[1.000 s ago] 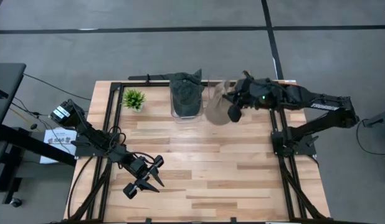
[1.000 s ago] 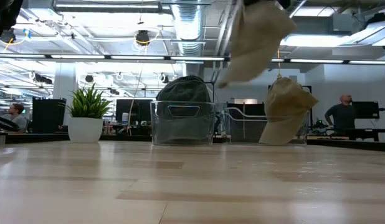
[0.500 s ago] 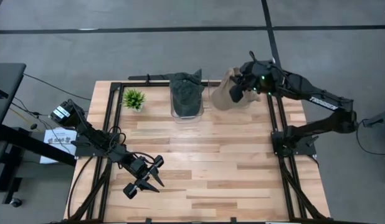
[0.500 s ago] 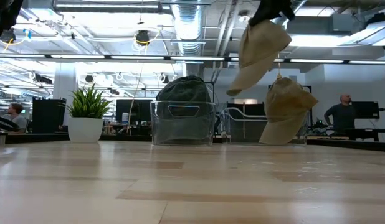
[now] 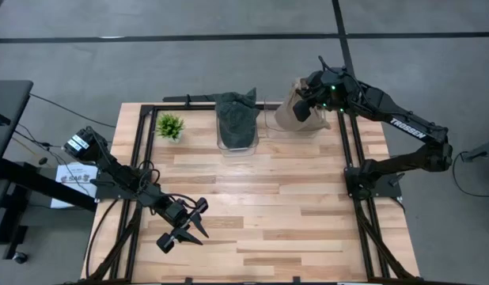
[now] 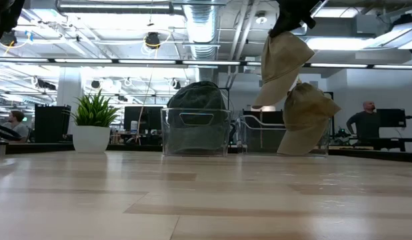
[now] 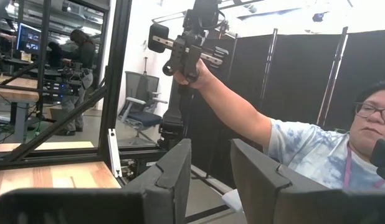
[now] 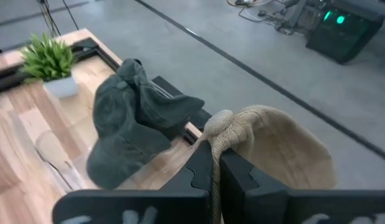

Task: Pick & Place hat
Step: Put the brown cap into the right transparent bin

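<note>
My right gripper (image 5: 305, 108) is shut on a tan hat (image 6: 282, 61), which it carries at the table's far edge over the right-hand clear bin (image 6: 259, 133). A second tan hat (image 6: 306, 119) sits in that bin. A dark green hat (image 5: 236, 119) fills the left-hand clear bin (image 6: 196, 130); the right wrist view shows it too (image 8: 133, 130). My left gripper (image 5: 191, 227) waits open near the table's front left, with nothing between its fingers (image 7: 174, 180). My right gripper pinches a bunched knot of the tan hat's cloth (image 8: 218, 124) between its two fingers. The fingers slant downward, coming from the table's right. The hat (image 8: 286, 152) hangs below the fingers, its brim (image 6: 263, 100) lowest, lifted clear above the bin.
A small potted plant (image 5: 171, 125) stands at the far left of the table, beside the green hat's bin. Black frame rails (image 5: 142, 158) run along the table's sides. In the left wrist view a person (image 7: 317, 143) holds a device up beyond the table.
My right gripper has swung toward the table's far edge and a little to the right, still shut on the tan hat. The hat has travelled with it to above the right-hand bin and now hangs more steeply, brim down.
</note>
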